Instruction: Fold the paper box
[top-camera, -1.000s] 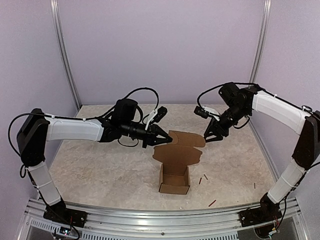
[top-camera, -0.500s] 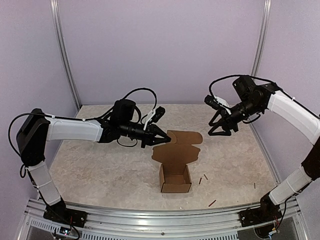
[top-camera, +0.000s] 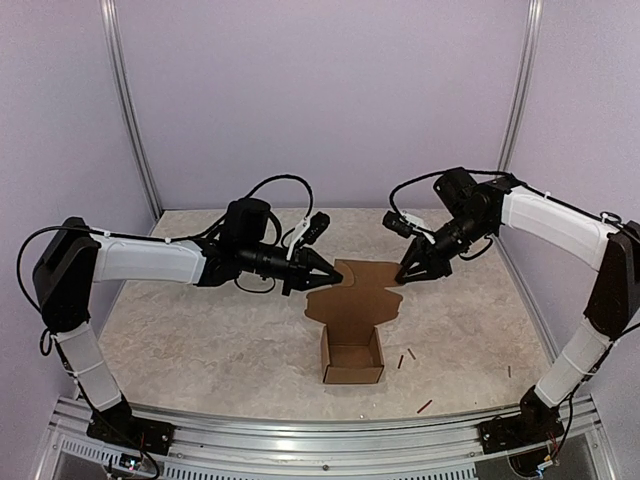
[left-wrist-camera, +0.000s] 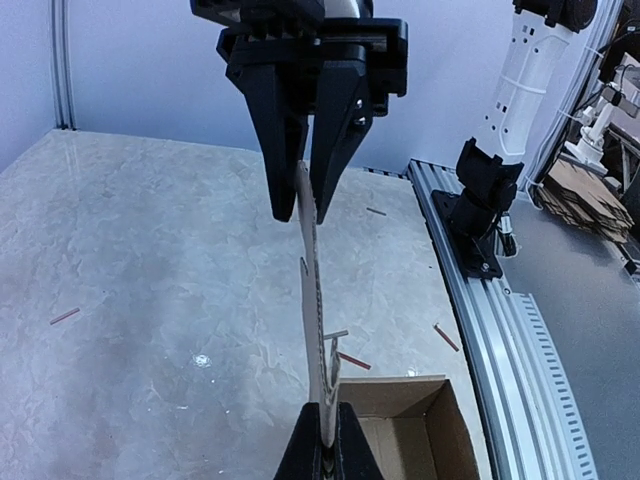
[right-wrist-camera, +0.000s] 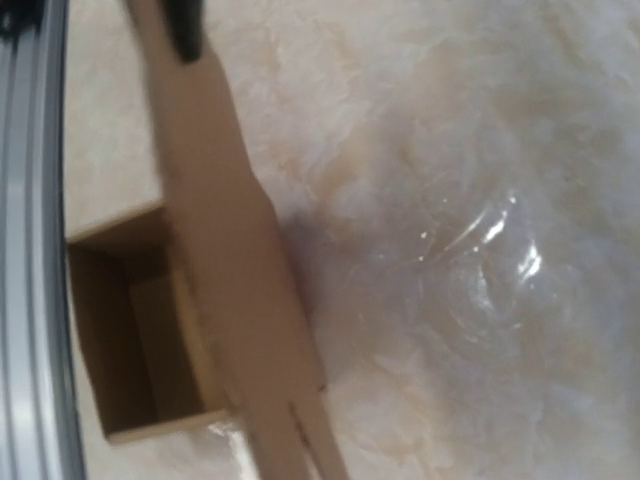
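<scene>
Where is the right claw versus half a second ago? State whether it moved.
Yes. The right claw moved left, away from the back-right post, to the paper box lid's edge.

blocked: mid-table, paper box (top-camera: 352, 362) with flap raised | open: table (top-camera: 200, 340) near-left

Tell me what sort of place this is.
Likely a robotics lab work cell: left arm and right arm bolted to an aluminium rail, plain lilac enclosure walls, and a stone-patterned table bearing a paper box.
</scene>
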